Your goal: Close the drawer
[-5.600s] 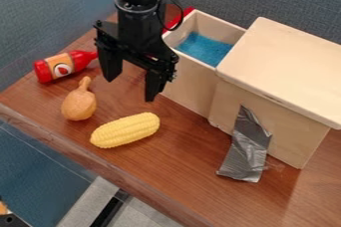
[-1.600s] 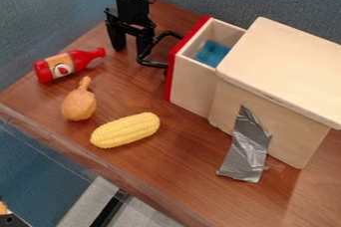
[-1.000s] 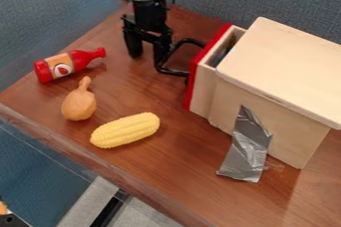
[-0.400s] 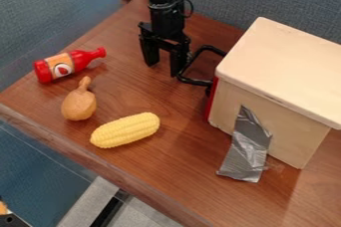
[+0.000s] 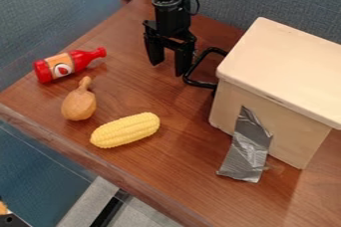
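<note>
The gripper (image 5: 168,69) hangs over the upper middle of the table with its two fingers apart and nothing between them. Just right of it is the drawer's black handle (image 5: 198,83), which reaches left from the wooden box (image 5: 266,114). The right finger is at the handle's left side; whether they touch I cannot tell. The drawer is inside the box, its red front and blue interior hidden behind the box's side and lid.
A red bottle (image 5: 69,65) lies at the left, with a brown drumstick-like toy (image 5: 79,104) below it. A yellow corn cob (image 5: 125,130) lies left of the box. Silver tape (image 5: 246,149) runs from the box onto the table (image 5: 166,171).
The gripper has moved right since 1.6 s ago, and the drawer has slid right into the box with it. Its red front and blue interior have gone from sight.
</note>
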`<state>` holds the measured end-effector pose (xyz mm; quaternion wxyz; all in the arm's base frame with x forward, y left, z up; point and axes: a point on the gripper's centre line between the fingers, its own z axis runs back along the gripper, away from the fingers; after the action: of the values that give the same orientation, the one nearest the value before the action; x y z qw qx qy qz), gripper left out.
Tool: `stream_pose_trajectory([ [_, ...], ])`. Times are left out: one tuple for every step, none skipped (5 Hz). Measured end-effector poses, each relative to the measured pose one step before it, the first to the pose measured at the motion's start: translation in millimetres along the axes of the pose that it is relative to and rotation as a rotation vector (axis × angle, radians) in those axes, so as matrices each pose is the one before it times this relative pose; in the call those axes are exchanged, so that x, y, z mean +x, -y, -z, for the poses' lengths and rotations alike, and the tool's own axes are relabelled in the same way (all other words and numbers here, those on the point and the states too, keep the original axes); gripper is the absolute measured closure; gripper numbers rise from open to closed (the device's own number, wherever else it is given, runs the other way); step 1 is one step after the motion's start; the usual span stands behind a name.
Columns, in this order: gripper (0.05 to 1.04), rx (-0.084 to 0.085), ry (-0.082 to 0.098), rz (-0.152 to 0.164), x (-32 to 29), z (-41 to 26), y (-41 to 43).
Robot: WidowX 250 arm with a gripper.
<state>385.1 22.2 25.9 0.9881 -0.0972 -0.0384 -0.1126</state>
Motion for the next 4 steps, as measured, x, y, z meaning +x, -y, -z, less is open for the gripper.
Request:
stream_pose_trajectory([
  [0.083, -0.0076, -0.0094, -0.0006, -3.40, 2.86, 1.29],
  [0.083, 0.0197, 0.0341, -0.0130, -3.16, -18.16, 0.58],
  [0.083, 0.0317, 0.0211, -0.0697, -10.98, -18.06, -16.92],
  [0.083, 0.0747, 0.0185, -0.0558, -10.53, -18.39, -14.08],
])
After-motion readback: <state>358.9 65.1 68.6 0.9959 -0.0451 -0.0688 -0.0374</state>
